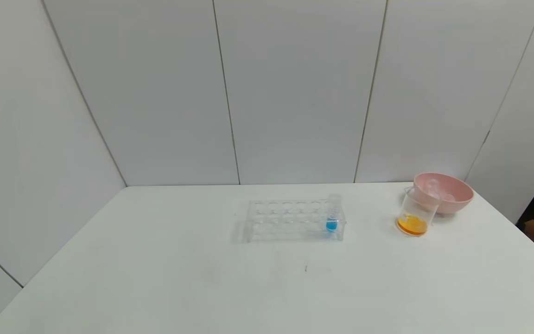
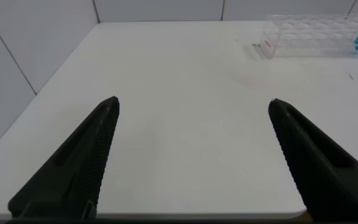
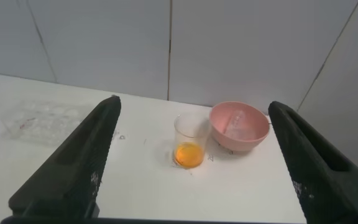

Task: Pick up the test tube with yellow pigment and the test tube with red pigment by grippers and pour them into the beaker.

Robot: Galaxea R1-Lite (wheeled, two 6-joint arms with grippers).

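Closest to my wrist cameras are the black jaws themselves. On my left gripper (image 2: 192, 106) they stand wide apart with nothing between them, hanging over a bare stretch of the white surface (image 2: 185, 155) near its left edge. My right gripper (image 3: 194, 102) is likewise spread wide and holding nothing, looking across at the beaker (image 3: 190, 140).

From the head camera I see neither arm. The clear rack (image 1: 294, 221) sits mid-surface with one tube of blue liquid (image 1: 332, 214) upright at its right end. Well to its right stands the beaker (image 1: 415, 213), holding a pool of orange-yellow liquid at its bottom. Just behind it, touching or nearly so, is the pink bowl (image 1: 448, 190); inside I make out clear tube-like shapes, which I take for the emptied tubes, though I cannot tell for sure.
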